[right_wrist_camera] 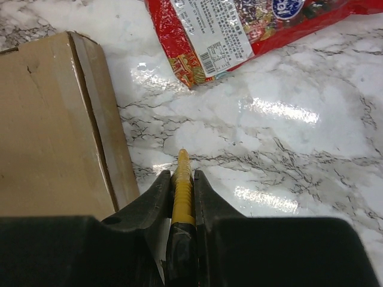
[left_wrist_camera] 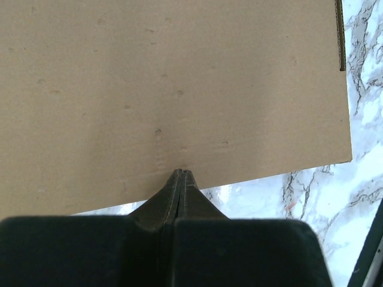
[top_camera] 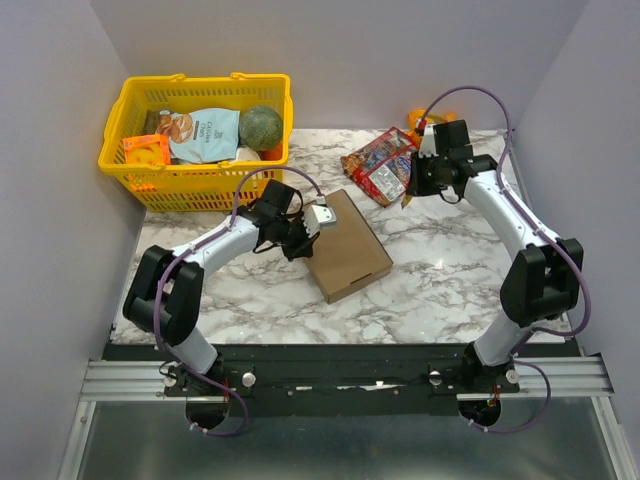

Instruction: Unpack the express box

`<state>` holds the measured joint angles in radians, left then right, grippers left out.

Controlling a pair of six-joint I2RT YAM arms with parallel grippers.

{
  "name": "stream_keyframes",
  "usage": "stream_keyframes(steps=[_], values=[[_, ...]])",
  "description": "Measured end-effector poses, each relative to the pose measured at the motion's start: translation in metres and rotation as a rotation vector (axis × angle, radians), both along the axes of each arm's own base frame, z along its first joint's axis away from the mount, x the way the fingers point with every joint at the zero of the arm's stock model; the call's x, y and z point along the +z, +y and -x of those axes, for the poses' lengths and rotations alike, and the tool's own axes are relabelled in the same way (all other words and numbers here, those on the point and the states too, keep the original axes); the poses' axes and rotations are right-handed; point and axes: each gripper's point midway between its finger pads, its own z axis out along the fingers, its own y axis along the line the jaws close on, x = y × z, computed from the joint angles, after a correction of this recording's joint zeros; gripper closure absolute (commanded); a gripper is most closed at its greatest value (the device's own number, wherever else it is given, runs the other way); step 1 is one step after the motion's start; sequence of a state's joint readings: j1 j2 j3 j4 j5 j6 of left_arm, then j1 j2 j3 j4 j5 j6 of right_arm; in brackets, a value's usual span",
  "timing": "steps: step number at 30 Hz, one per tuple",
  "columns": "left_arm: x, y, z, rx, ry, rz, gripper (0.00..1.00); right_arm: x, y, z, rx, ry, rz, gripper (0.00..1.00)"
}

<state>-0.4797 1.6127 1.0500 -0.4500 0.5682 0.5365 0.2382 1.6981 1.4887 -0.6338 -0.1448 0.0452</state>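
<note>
barcode and illegible small print on white label of red packet, blurred lettering on pale blue bag

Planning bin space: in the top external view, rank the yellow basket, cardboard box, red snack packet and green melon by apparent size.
Largest to smallest:
1. yellow basket
2. cardboard box
3. red snack packet
4. green melon

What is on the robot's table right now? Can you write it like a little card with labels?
Box: express box, flat in the middle of the marble table, lid closed
Left arm: left gripper shut, tips at the box's edge
Right arm: right gripper shut on a thin yellow strip, just beside the box
Snacks: red snack packets lying beyond the box, to the right
Basket: yellow basket at the far left, holding a snack bag and a green ball
</note>
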Motion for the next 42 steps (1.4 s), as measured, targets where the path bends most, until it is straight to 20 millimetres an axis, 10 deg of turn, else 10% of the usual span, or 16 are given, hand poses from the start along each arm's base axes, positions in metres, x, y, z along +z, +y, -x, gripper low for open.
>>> stream_keyframes(steps=[11, 23, 34, 42], values=[[-0.002, 0.017, 0.006, -0.001, -0.134, 0.046, 1.0, -0.048, 0.085, 0.01, 0.248, 0.095, -0.009, 1.0], [-0.004, 0.051, 0.012, 0.029, -0.204, 0.029, 1.0, -0.045, 0.091, 0.01, 0.269, 0.071, 0.018, 1.0], [-0.047, 0.101, 0.045, 0.109, -0.027, -0.142, 1.0, -0.03, 0.162, 0.031, 0.471, 0.036, -0.027, 1.0], [-0.034, 0.089, 0.039, 0.115, 0.017, -0.106, 1.0, 0.001, 0.184, 0.018, 0.527, -0.041, -0.078, 1.0]])
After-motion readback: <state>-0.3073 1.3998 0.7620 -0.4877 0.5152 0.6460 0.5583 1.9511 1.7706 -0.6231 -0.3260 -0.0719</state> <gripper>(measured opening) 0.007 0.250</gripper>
